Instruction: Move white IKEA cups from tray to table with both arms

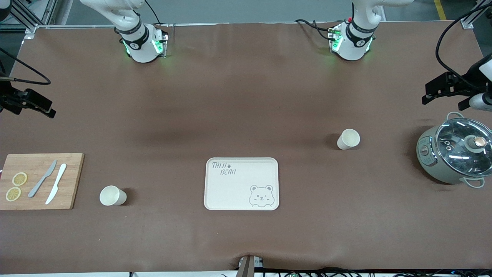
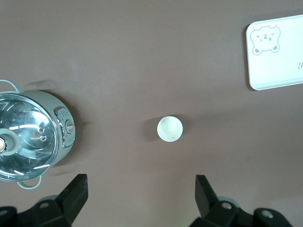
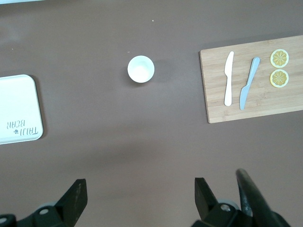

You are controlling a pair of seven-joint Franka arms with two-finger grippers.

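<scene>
Two white IKEA cups stood upright and empty on the brown tabletop [image 1: 246, 96], well apart from each other. One cup [image 1: 348, 139] stood toward the left arm's end, between the tray and a lidded pot, farther from the front camera than the tray; the same cup appeared in the left wrist view [image 2: 170, 128]. The other cup [image 1: 112, 195] stood toward the right arm's end, between the tray and a cutting board, about level with the tray's nearer half; it also appeared in the right wrist view [image 3: 141, 69]. Neither cup touched the tray or any other object.

The cream tray [image 1: 219, 192], printed with a bear and lettering, lay flat near the middle of the tabletop with nothing on it. The wooden cutting board [image 1: 71, 181] carried a grey knife [image 1: 42, 178], a white knife [image 1: 56, 183] and two lemon slices [image 1: 16, 186]. The pot [image 1: 455, 151] had a glass lid with a knob.

The left gripper [image 2: 141, 198] hung high over the tabletop beside the pot and the first cup, its fingers spread wide and holding nothing. The right gripper [image 3: 140, 198] hung high over the tabletop near the cutting board and the second cup, its fingers likewise spread wide and empty.
</scene>
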